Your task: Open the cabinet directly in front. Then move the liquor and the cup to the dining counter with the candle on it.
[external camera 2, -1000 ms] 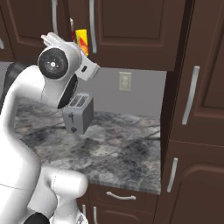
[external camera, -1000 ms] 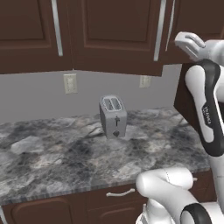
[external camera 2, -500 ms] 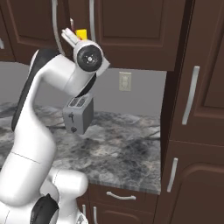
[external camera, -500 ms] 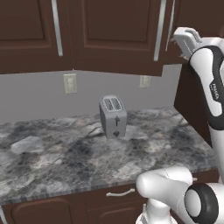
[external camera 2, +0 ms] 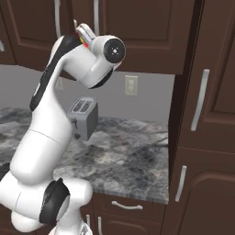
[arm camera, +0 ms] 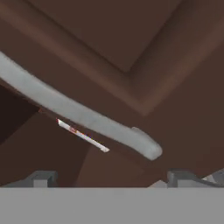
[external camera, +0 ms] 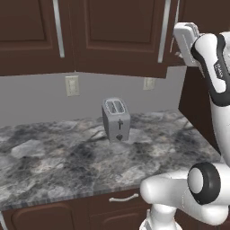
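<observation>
A white robot arm raises its fingers [arm camera: 109,178] to the dark brown cabinet [external camera: 121,31] above the marbled table [external camera: 67,157], where a silver toaster [external camera: 116,119] stands. In the hand view the fingers stand spread wide and grip nothing, just below the curved silver handle [arm camera: 78,114], which runs from nine o'clock toward four. A thin pale strip with red marks [arm camera: 83,136] shows under the handle; what it is cannot be made out.
</observation>
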